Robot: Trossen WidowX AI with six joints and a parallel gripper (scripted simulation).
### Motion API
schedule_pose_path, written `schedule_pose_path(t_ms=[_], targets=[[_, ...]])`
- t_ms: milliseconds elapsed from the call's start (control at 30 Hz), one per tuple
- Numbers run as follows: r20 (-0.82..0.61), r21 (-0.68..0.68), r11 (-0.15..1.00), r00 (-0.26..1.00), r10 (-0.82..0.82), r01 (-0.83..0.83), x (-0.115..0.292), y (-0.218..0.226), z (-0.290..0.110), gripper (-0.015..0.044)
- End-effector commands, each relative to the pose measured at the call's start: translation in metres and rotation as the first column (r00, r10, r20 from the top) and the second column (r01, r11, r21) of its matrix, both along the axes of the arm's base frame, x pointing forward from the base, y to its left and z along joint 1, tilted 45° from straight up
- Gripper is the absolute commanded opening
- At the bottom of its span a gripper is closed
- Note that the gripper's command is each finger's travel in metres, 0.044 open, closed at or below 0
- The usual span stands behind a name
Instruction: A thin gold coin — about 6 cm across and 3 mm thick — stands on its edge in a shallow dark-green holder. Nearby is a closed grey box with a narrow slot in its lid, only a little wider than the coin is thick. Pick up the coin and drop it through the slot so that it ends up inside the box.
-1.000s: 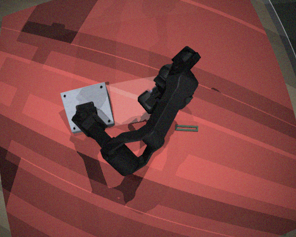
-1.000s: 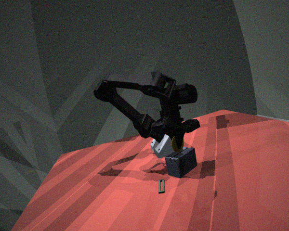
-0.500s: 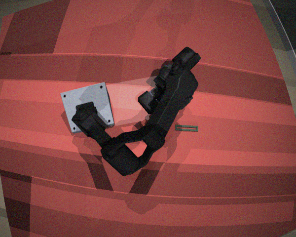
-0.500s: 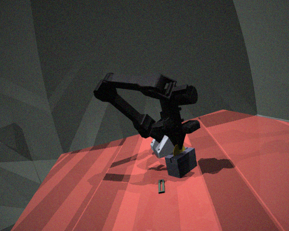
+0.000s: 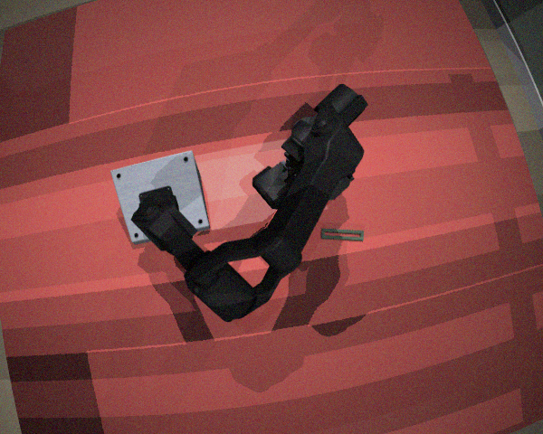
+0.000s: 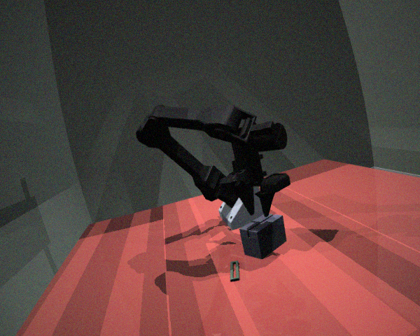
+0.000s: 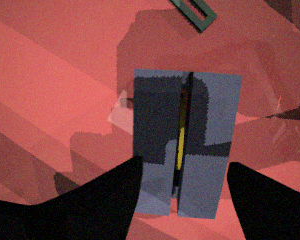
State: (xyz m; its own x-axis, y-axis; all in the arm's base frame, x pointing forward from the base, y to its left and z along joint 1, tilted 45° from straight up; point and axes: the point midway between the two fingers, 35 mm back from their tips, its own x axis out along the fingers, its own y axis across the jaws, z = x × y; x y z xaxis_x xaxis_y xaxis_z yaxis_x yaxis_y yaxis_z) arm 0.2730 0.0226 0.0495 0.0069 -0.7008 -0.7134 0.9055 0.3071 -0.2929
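The grey box stands closed below my gripper, with its narrow slot running lengthwise across the lid. The arm hides it in the top view. The gold coin shows edge-on as a thin yellow strip within the slot in the wrist view; no part of it shows above the lid in the exterior view. How deep it lies is hard to tell. My gripper is open and empty, its fingertips just above the lid, one towards each side of the slot. The dark-green holder is empty.
The arm's pale metal base plate lies behind the box in the exterior view. The arm reaches over the box from there. The holder lies on the red table, a short way from the box.
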Motion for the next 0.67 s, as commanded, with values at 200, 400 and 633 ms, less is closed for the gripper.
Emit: schedule_pose_path(t_ms=[200, 400, 633], targets=[[0.004, 0.001, 1.000, 1.000, 0.002, -0.002, -0.002, 0.033, 0.034, 0.0440], [0.003, -0.001, 1.000, 1.000, 0.003, -0.003, -0.003, 0.039, 0.041, 0.0440], [0.003, -0.001, 1.000, 1.000, 0.003, -0.003, -0.003, 0.039, 0.041, 0.0440]])
